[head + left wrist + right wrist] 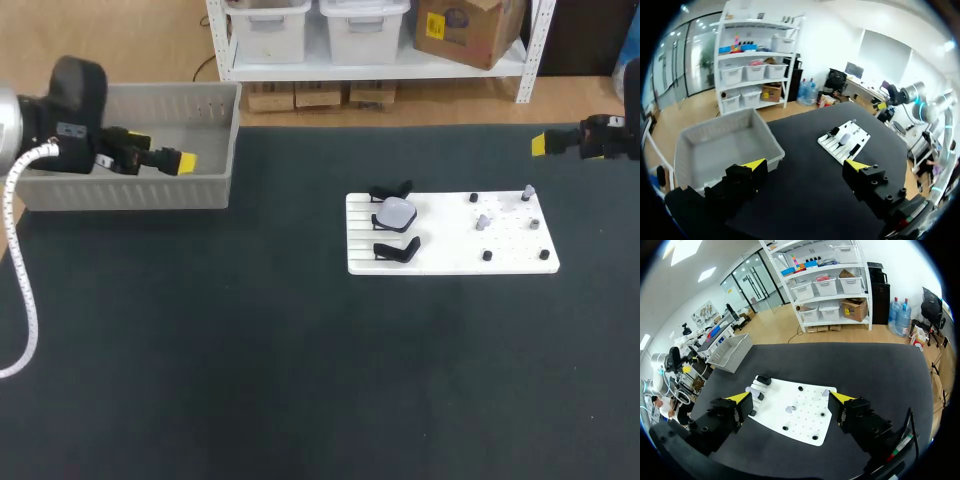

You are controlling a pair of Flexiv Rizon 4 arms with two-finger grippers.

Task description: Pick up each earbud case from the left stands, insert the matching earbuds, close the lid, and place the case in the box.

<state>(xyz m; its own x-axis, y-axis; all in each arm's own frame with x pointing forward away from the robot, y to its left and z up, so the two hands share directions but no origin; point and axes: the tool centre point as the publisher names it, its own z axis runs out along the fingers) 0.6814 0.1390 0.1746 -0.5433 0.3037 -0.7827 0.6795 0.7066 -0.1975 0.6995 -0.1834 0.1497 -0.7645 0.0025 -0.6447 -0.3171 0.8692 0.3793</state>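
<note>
Pale grey and rounded, the earbud case [397,213] sits on the middle one of three black stands [397,250], lined up along the 9 o'clock end of the white board [450,262]. Small earbuds [483,221], some dark and some grey, stand dotted across the board's 3 o'clock half. The board lies flat on the dark table [300,380], a little toward 3 o'clock of centre.

Over to the left gripper [183,161]: it hangs above the grey box [225,150] at the table's 10 o'clock corner, yellow tips pointing toward 3 o'clock. The case is well apart from it, down at about 4 o'clock. From its own wrist camera the fingers stand spread wide with nothing between them, the box just beside one finger and the board far ahead.

And the right gripper [540,144] is up at the table's 2 o'clock edge, tips pointing toward 9 o'clock. The case lies well apart at about its 8 o'clock. Its wrist camera shows these fingers spread wide too, gripping nothing, with the board on the table ahead of them.
</note>
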